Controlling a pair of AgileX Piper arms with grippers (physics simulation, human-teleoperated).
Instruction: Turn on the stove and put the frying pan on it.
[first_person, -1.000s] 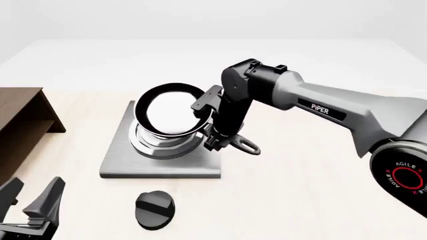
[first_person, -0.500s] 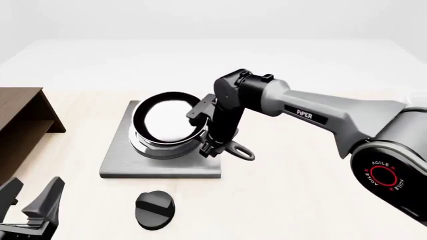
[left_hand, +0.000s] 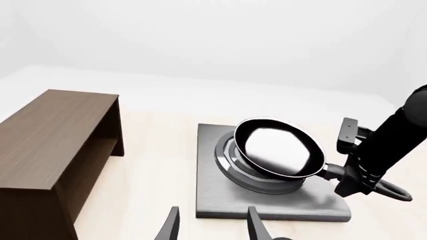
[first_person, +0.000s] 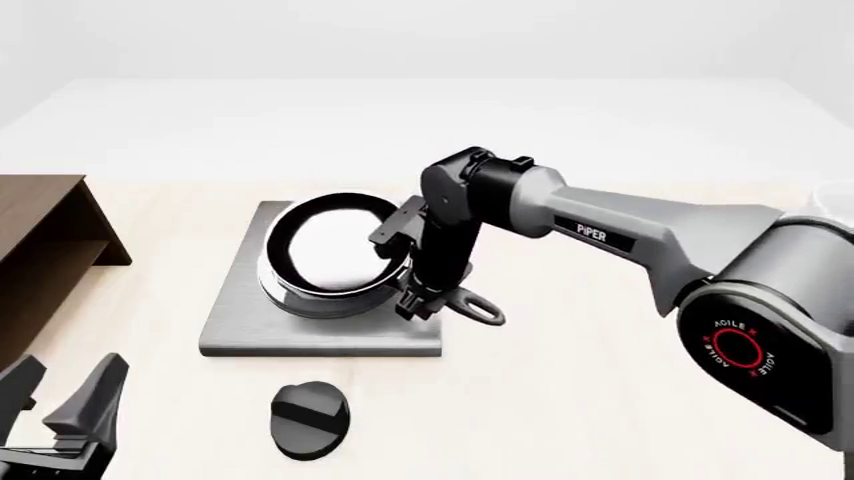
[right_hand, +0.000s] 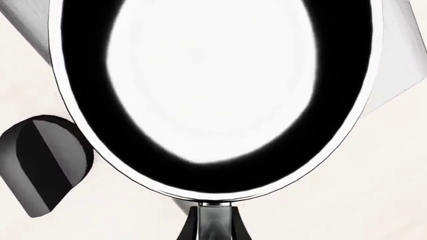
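Note:
The frying pan (first_person: 327, 243), black with a pale glossy inside, sits slightly tilted over the silver burner rings of the grey stove slab (first_person: 267, 335). I cannot tell whether it rests on the rings. My right gripper (first_person: 418, 288) is shut on the pan's handle; the loop end (first_person: 481, 311) sticks out past the slab's right edge. The round black knob (first_person: 310, 420) lies on the table in front of the stove. My left gripper (first_person: 60, 400) is open and empty at the near left. The pan fills the right wrist view (right_hand: 213, 85). The left wrist view shows pan (left_hand: 280, 147) and stove (left_hand: 267, 210).
A dark brown wooden shelf (first_person: 40, 235) stands at the left edge, also in the left wrist view (left_hand: 60, 145). The right arm (first_person: 601, 230) reaches across from the right over the table. The knob (right_hand: 43, 165) shows beside the pan in the right wrist view.
The right arm has carried the pan down and a little to the left, bringing it lower over the burner rings. The left gripper and the knob have not moved.

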